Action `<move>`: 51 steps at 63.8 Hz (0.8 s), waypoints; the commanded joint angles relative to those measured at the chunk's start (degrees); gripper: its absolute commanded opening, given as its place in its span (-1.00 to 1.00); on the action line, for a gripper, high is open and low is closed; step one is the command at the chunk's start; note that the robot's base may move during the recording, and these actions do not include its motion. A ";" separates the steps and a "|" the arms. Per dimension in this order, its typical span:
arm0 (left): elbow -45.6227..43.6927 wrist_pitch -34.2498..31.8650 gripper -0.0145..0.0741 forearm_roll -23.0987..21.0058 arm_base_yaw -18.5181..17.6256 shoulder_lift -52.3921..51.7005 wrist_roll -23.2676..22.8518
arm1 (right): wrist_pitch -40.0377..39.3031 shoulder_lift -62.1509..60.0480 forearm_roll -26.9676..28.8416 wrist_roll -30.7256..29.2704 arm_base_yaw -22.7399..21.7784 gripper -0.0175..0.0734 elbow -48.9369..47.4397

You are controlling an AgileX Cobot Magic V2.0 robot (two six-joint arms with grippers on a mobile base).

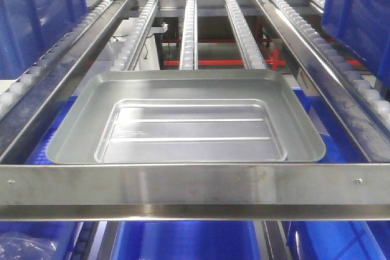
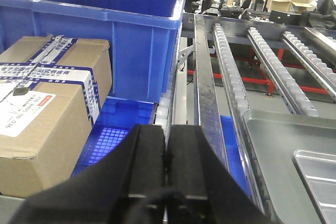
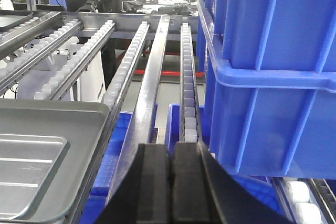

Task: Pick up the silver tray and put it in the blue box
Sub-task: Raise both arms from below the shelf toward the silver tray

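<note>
The silver tray (image 1: 183, 120) lies flat on the roller rack, just behind the steel front rail (image 1: 195, 190). Its left part shows in the left wrist view (image 2: 294, 145) and its right part in the right wrist view (image 3: 37, 150). A large blue box (image 2: 105, 24) stands left of the tray on the rack; it also shows in the front view (image 1: 36, 16). My left gripper (image 2: 167, 129) is shut and empty, left of the tray over a rack rail. My right gripper (image 3: 172, 148) is shut and empty, right of the tray. Neither gripper shows in the front view.
Stacked blue bins (image 3: 262, 51) stand on the right of the rack, also in the front view (image 1: 359, 10). More blue bins (image 1: 183, 242) sit on the level below. A taped cardboard box (image 2: 42, 108) sits at lower left. Roller rails (image 1: 189, 28) run away behind the tray.
</note>
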 commanded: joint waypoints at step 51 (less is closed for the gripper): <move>-41.03 47.09 -0.70 -7.21 -0.18 45.06 0.00 | 44.57 48.02 5.24 1.25 -0.15 -0.51 -41.67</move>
